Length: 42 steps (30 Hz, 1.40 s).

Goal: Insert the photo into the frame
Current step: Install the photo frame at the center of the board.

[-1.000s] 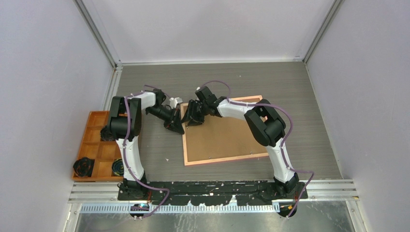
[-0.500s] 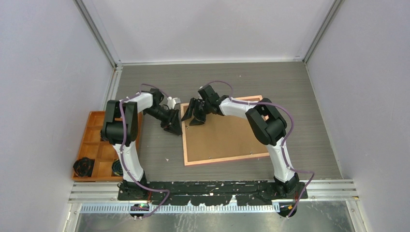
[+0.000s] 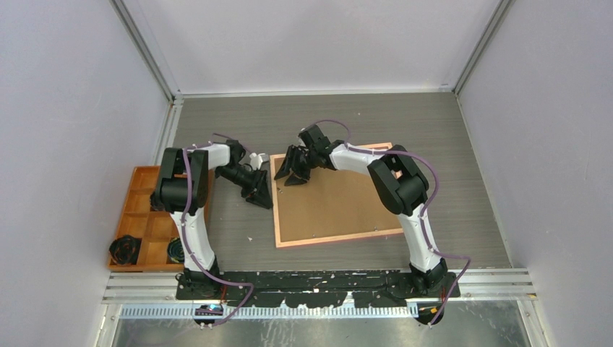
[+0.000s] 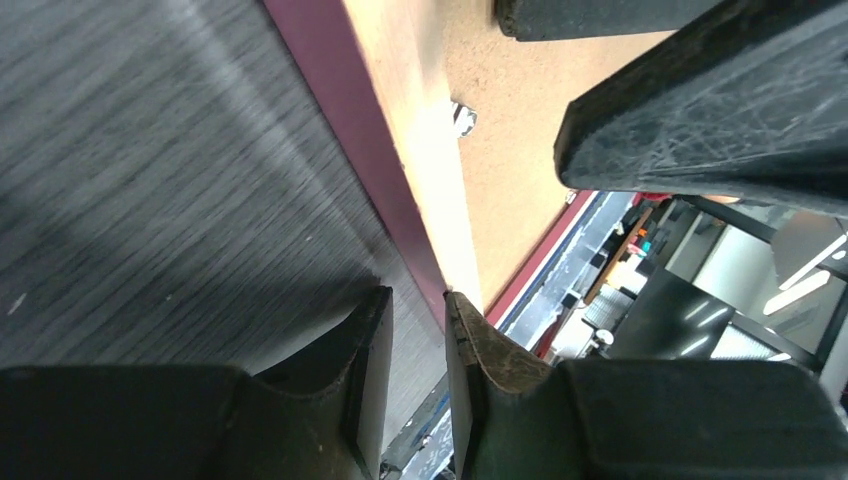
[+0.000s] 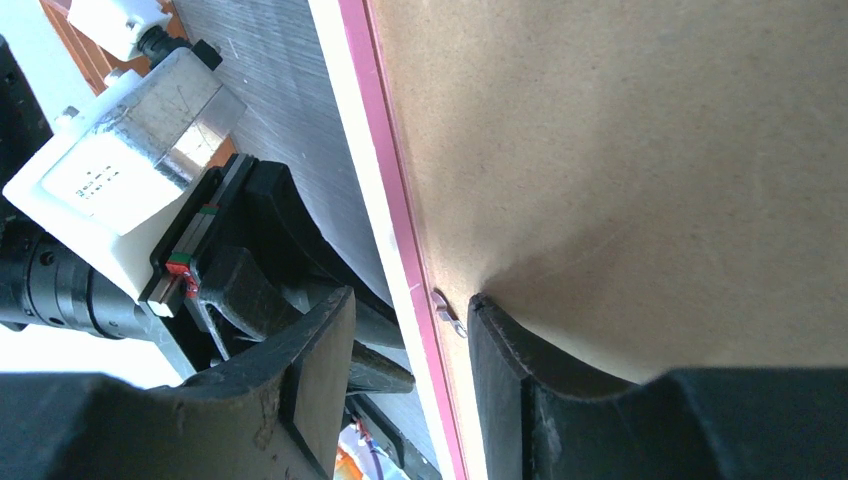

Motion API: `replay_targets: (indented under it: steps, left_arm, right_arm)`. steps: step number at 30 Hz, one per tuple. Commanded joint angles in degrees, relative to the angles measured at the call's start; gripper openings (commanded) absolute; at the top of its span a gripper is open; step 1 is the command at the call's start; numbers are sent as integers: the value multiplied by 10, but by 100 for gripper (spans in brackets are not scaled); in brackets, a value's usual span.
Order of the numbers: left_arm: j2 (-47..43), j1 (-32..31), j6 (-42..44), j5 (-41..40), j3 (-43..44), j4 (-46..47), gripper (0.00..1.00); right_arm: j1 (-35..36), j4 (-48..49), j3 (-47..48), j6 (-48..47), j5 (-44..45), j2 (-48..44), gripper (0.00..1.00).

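Note:
The frame point(image 3: 340, 237) lies face down on the table, its pink border around a brown backing board point(image 3: 332, 202). The photo is hidden. My left gripper point(image 3: 262, 195) is at the frame's left edge. In the left wrist view its jaws point(image 4: 418, 310) stand a narrow gap apart, with the frame's dark pink edge point(image 4: 340, 120) running down to the tips. My right gripper point(image 3: 293, 173) is open over the frame's far left corner. One finger point(image 5: 520, 350) rests on the board point(image 5: 620, 150) beside a small metal tab point(image 5: 447, 312). The other finger hangs outside the border point(image 5: 385, 180).
An orange compartment tray point(image 3: 144, 210) with black items stands at the left, by the left arm. Grey walls enclose the table on three sides. The two grippers are close together at the frame's left edge. The left gripper point(image 5: 300, 260) shows in the right wrist view.
My left gripper has slid a little nearer along the frame's left edge. My right gripper has shifted slightly toward the far corner. The frame has not moved.

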Motion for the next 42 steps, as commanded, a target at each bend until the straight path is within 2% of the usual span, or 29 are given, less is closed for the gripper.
replay_targets:
  steps: [1,7,11,16,23,42]
  left_arm:
    - [1,2,19,67,2,4,27]
    - [4,2,22,68,3,5,28]
    - [10,0,-3,-7,1,31,26]
    - [30,0,-30,-47,3,49,20]
    - [36,-1,-34,-46,12,51,19]
    - [40,-10,-35,-61,17,47,18]
  right_arm:
    - [2,-21,24,-23,-11,7,51]
    - [3,-22,22,-25,-14,9,50]
    - [2,-24,25,-27,-15,10,50]
    - [3,-46,41,-55,-18,17,49]
    - [4,-79,57,-85,-13,25,49]
    - [28,-65,65,-72,-27,48,44]
